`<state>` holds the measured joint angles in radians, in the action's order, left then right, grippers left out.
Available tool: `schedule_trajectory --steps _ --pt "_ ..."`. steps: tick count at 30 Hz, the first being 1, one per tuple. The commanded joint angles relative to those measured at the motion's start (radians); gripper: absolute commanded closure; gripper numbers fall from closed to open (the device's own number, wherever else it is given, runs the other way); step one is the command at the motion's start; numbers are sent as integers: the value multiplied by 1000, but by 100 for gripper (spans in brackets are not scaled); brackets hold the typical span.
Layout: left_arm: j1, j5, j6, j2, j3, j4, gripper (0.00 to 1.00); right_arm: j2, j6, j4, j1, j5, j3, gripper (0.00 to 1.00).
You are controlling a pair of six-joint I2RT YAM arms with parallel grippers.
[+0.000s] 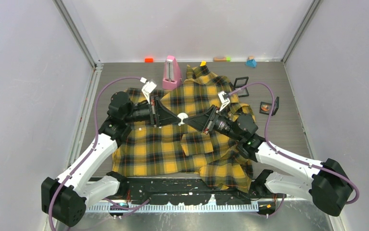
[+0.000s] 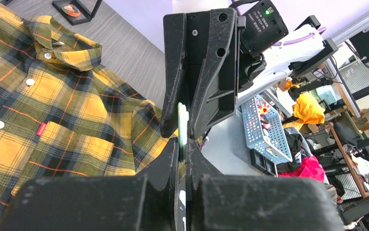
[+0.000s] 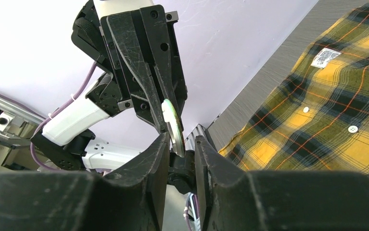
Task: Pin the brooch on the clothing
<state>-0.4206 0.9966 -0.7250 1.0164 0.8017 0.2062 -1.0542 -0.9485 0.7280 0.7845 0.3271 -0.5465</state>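
Observation:
The brooch (image 1: 182, 116) is a small round disc held in the air above the middle of the yellow-and-black plaid shirt (image 1: 163, 149). My left gripper (image 1: 176, 117) comes from the left and is shut on it. In the left wrist view the brooch (image 2: 183, 126) shows edge-on and greenish, pinched between my left gripper's (image 2: 182, 144) tips. My right gripper (image 1: 188, 120) comes from the right. In the right wrist view its jaws (image 3: 182, 142) stand apart around the brooch's (image 3: 172, 126) lower edge. The shirt lies spread on the table (image 2: 52, 96) (image 3: 326, 110).
A pink wedge-shaped object (image 1: 171, 72) stands behind the shirt. A black square frame (image 1: 240, 83) and a black case with an orange inside (image 1: 267, 107) lie to the right of the shirt. Small coloured blocks (image 1: 251, 62) sit along the back wall.

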Motion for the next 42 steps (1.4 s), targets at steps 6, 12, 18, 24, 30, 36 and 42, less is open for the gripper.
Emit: schedule_trajectory --steps 6,12,18,24,30,36,42 --pt "-22 46 0 -23 0 71 100 14 22 1 4 -25 -43 81" --pt "-47 68 -1 -29 -2 95 100 -16 26 -141 4 -46 -99 90" --pt "-72 92 1 -29 -1 110 100 -38 13 -219 4 -71 -131 95" --pt "-107 111 9 -30 1 116 100 -45 4 -282 4 -102 -156 95" --pt "-109 80 35 -28 8 66 100 -68 10 -284 4 -71 -169 95" --pt "-98 -132 228 -42 70 -272 100 -72 21 -265 4 -12 -178 90" --pt "-70 -137 194 -24 60 -255 100 -48 44 -271 3 27 -183 74"
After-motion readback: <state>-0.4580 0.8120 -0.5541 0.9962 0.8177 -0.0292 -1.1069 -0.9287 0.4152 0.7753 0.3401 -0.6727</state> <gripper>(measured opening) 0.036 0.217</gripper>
